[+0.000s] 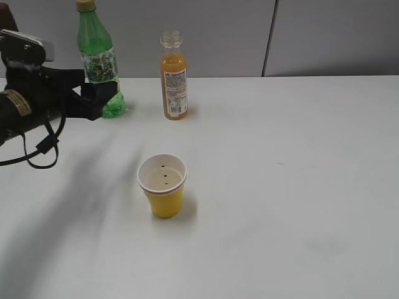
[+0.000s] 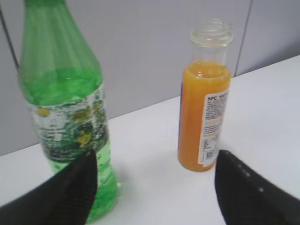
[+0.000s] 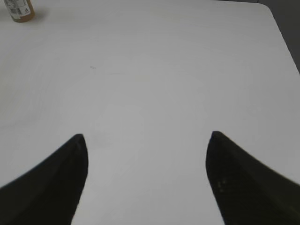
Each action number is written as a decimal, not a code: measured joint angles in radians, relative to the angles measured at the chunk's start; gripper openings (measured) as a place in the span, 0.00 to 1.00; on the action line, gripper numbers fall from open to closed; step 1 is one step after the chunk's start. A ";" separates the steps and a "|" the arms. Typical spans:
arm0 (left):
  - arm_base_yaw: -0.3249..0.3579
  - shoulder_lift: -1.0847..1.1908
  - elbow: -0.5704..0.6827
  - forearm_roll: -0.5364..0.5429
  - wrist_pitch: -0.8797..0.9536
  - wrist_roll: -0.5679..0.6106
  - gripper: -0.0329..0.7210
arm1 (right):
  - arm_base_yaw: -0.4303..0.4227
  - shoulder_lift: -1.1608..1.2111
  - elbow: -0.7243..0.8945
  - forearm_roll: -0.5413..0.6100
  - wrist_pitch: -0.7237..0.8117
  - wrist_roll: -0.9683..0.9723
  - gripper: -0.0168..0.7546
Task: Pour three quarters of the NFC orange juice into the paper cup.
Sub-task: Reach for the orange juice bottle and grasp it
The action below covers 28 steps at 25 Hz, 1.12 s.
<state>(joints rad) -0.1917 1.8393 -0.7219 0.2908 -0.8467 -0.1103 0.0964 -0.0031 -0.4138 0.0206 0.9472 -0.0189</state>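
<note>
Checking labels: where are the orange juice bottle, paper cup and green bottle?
orange juice bottle (image 1: 174, 81), exterior view, on its label.
paper cup (image 1: 164, 199), exterior view, yellow outer wall.
green bottle (image 2: 65, 89), left wrist view, green body.

NFC orange juice bottle (image 1: 174, 78) is standing upright, uncapped, nearly full, well behind the paper cup (image 1: 163, 185), which is sitting upright, yellow, dark-specked inside.

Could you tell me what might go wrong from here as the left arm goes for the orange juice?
The open left gripper sits close to the green bottle, so it could knock that over instead of reaching the NFC orange juice bottle. The juice bottle has no cap, so a bump or tilt may spill it. The paper cup is light and unheld; it could tip while pouring.
</note>
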 joint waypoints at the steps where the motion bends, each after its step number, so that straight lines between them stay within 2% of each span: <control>1: -0.008 0.016 -0.011 0.001 -0.001 -0.002 0.83 | 0.000 0.000 0.000 0.000 0.000 0.000 0.79; 8: -0.053 0.137 -0.126 0.000 0.007 -0.026 0.83 | 0.000 0.000 0.000 0.000 0.000 0.000 0.79; 13: -0.086 0.210 -0.232 -0.001 0.058 -0.048 0.91 | 0.000 0.000 0.000 0.000 0.000 0.000 0.79; 17: -0.113 0.250 -0.301 -0.001 0.085 -0.074 0.92 | 0.000 0.000 0.000 0.000 0.000 0.000 0.79; 28: -0.148 0.319 -0.458 -0.012 0.174 -0.082 0.95 | 0.000 0.000 0.000 0.000 0.000 0.000 0.79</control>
<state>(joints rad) -0.3394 2.1583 -1.1802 0.2786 -0.6726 -0.1926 0.0964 -0.0031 -0.4138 0.0206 0.9472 -0.0189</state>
